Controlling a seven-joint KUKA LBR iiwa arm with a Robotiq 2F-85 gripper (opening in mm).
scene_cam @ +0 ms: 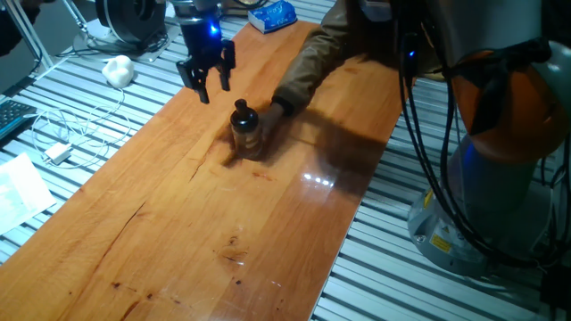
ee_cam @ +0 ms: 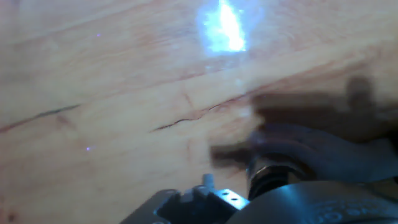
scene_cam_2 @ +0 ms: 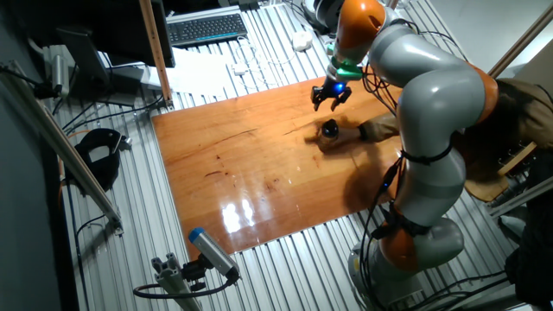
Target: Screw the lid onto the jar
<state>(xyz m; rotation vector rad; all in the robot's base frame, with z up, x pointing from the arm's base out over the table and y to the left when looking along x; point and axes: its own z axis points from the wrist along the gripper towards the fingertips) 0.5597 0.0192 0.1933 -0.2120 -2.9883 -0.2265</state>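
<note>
The small clear jar [scene_cam: 247, 136] stands upright on the wooden table [scene_cam: 178, 223], with the black lid [scene_cam: 242, 113] sitting on top of it. A person's hand [scene_cam: 278, 105] reaches in from the right and holds the jar. My gripper [scene_cam: 213, 87] hangs above the table, a little up and to the left of the jar, open and holding nothing. The other fixed view shows the gripper [scene_cam_2: 331, 98] just beyond the jar [scene_cam_2: 329, 131]. The hand view is blurred, with the jar [ee_cam: 270, 177] low in the frame beside the hand [ee_cam: 323, 155].
The person's brown sleeve [scene_cam: 317, 58] lies across the far right of the board. A white lumpy ball [scene_cam: 118, 69] and white cables [scene_cam: 62, 134] lie on the slatted surface to the left. At the far end lies a blue packet [scene_cam: 272, 15]. A keyboard [scene_cam_2: 206, 28] sits beyond the board.
</note>
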